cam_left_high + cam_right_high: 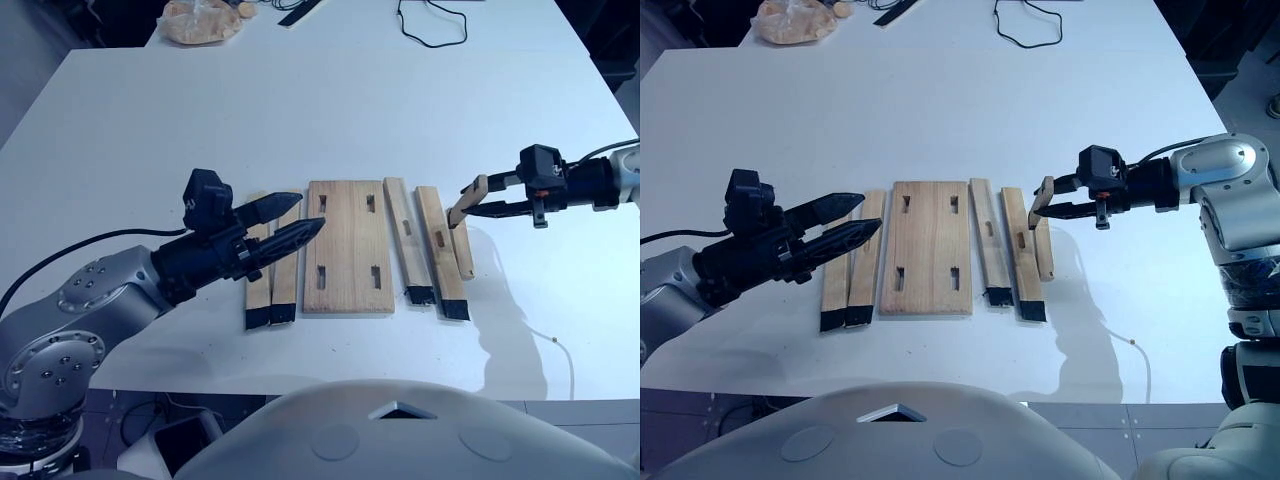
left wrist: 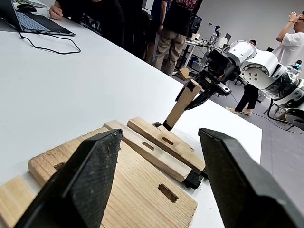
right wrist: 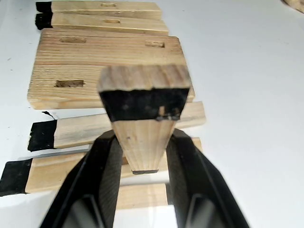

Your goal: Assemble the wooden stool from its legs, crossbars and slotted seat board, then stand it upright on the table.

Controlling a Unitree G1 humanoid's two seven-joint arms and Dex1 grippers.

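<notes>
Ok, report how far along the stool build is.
Done: nothing joined yet; the seat board and four legs lie flat on the table. In hand: the right claw grips one crossbar, tilted up over the right-hand legs; the left claw hangs open over the left pair. Left: every joint, then standing it upright.

Robotics lab: long white table [image 1: 300, 110], laptop [image 2: 38, 23].

No legible text, labels or numbers anywhere.
</notes>
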